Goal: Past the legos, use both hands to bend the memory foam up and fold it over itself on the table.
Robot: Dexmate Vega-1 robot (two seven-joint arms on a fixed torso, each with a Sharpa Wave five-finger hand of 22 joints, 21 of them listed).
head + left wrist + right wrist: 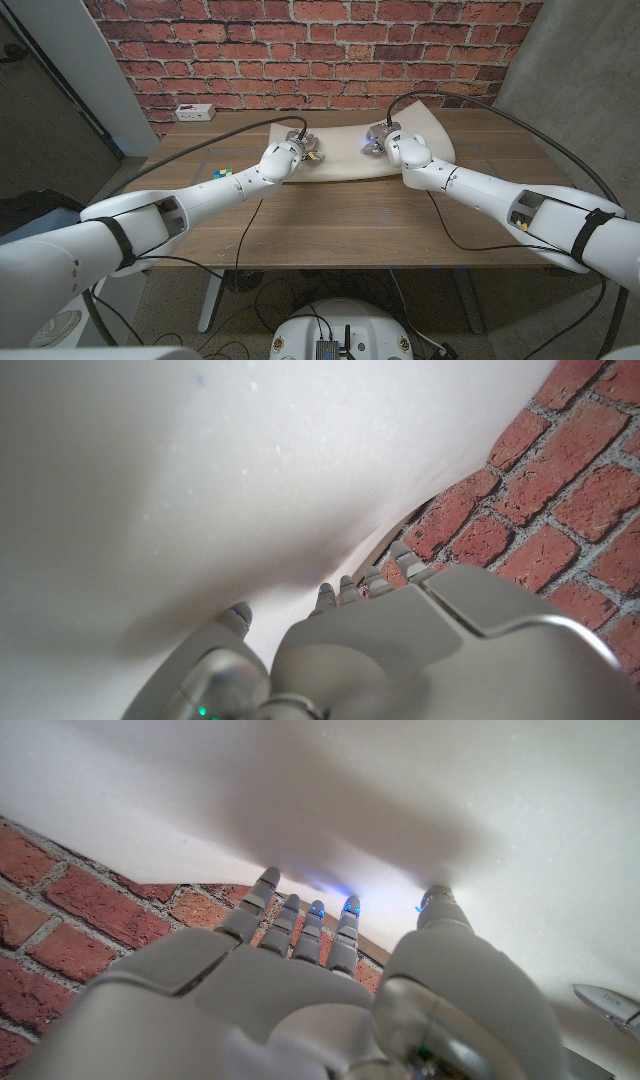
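The right hand holds the foam sheet point(420, 125) near the counter's point(330, 225) far edge. Right hand point(382, 138) fingers point(345, 925) press against it, lifting its right end.

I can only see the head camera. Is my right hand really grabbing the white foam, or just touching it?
Observer: Grabbing, it looks like. In the right wrist view the right hand has its thumb pressed on one face of the foam, and its other fingers reach past the foam's edge.
Child: And my left hand?
Observer: In the left wrist view the left hand has its thumb tip on the foam too, with its other fingers at the edge.
Child: Is the foam lifted up there?
Observer: It seems so. The left wrist view shows the brick wall right beyond the foam's edge, not the table.
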